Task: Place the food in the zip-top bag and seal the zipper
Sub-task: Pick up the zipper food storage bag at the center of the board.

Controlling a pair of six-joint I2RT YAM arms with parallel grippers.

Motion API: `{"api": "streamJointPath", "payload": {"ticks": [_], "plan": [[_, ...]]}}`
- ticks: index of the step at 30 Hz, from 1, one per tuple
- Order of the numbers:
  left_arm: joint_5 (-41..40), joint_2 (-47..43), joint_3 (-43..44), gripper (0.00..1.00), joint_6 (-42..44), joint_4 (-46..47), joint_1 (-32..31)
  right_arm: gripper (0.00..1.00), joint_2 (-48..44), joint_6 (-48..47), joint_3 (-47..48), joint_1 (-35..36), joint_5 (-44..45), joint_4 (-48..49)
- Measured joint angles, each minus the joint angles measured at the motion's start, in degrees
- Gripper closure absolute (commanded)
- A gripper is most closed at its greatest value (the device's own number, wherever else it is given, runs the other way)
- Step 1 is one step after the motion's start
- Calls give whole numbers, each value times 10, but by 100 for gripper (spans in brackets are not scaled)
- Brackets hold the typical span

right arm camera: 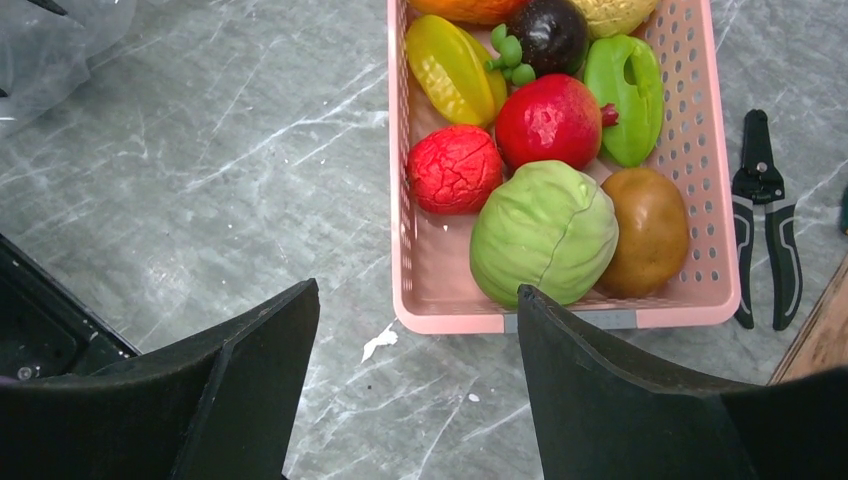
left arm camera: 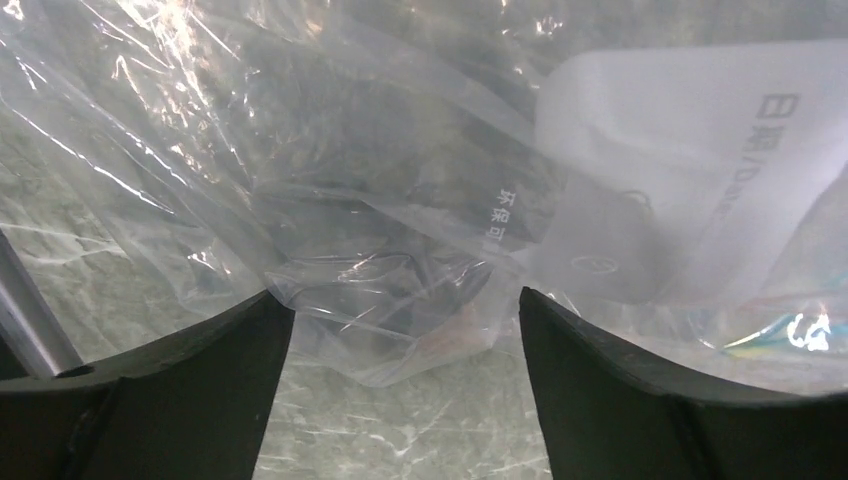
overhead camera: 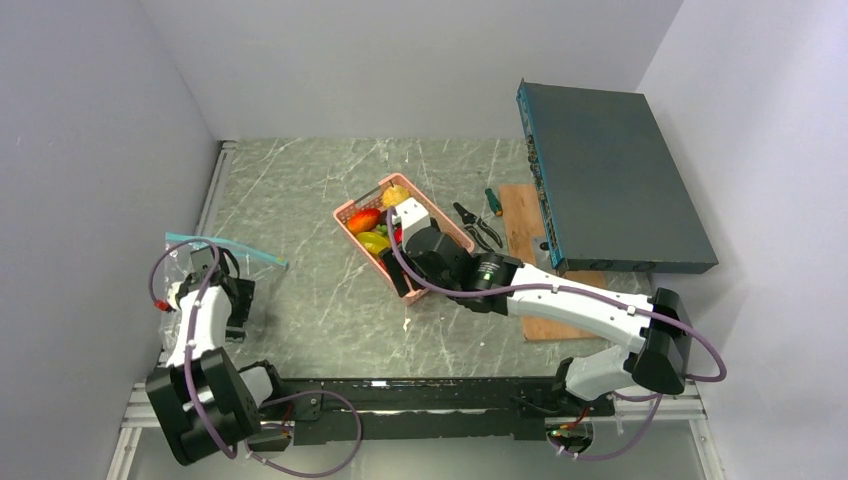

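top external: we see the zip-top bag (left arm camera: 330,150) at left, the food (right arm camera: 545,230) at centre in the pink basket (right arm camera: 715,200).
our left gripper (left arm camera: 405,320) gapes wide over the bag, holding nothing; our right gripper (right arm camera: 418,310) gapes empty at the basket's near end.

Pale grey walls (overhead camera: 400,60) enclose a grey marbled table (overhead camera: 300,190), evenly lit, perhaps from overhead.
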Motion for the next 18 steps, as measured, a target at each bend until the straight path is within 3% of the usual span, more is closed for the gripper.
{"api": "streamJointPath", "payload": {"ticks": [2,4,5,10,16,18], "plan": [[5,-19,-12,31,-3,7,1,25,-2,2,-6,0,0,1],[15,-22,-21,54,-1,21,8,25,-4,6,-10,0,0,1],[23,-17,-24,59,2,29,13,25,-5,7,-11,0,0,1],[62,-8,-38,74,41,81,25,25,-11,13,-15,0,0,5],[144,-94,-74,100,129,169,26,24,-12,17,-15,0,1,5],[193,-89,-59,100,181,192,25,23,-12,17,-15,0,0,5]]}}
